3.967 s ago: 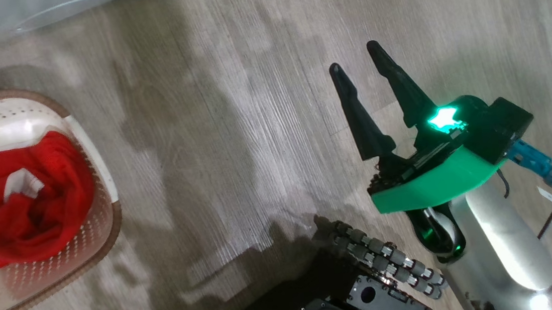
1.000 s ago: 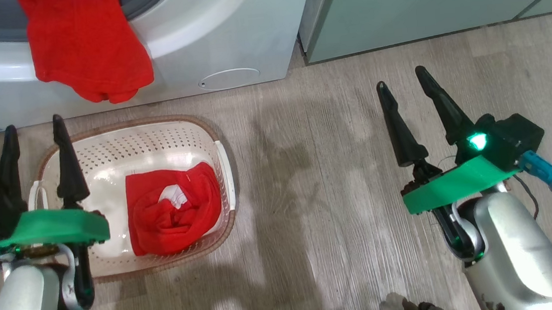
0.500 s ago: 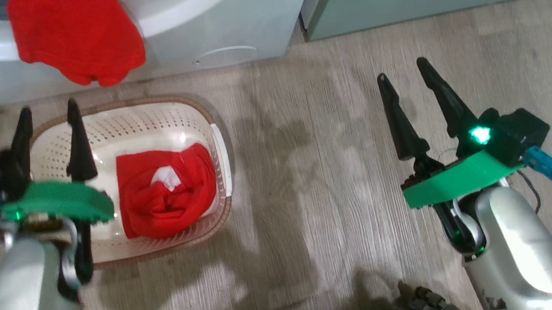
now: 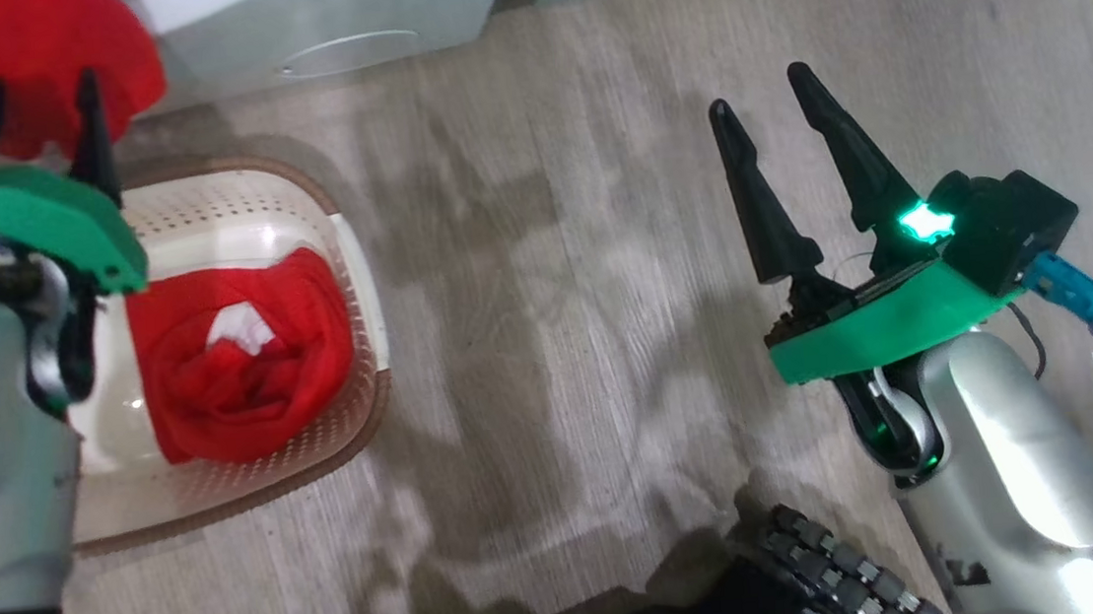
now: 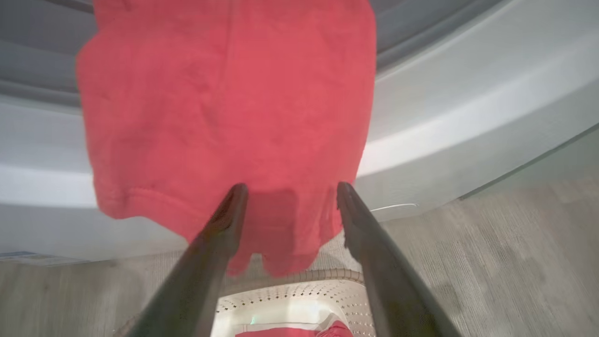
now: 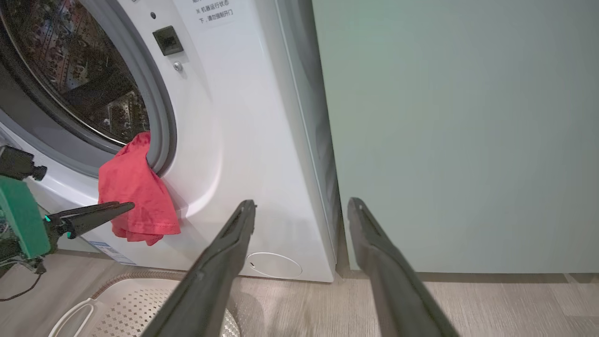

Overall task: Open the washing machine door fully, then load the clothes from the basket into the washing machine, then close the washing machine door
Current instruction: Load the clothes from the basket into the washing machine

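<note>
Here left gripper (image 5: pixel 292 186) spread before draped clothes (image 5: pixel 224 93)

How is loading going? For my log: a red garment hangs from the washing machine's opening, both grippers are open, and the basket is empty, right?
The basket is not empty: the head view shows another red garment lying in it. The rest is right.

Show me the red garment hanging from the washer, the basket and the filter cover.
red garment (image 6: pixel 140 187), right wrist view, mid-cloth.
basket (image 4: pixel 221 202), head view, perforated far wall.
filter cover (image 6: pixel 273 265), right wrist view, its centre.
</note>
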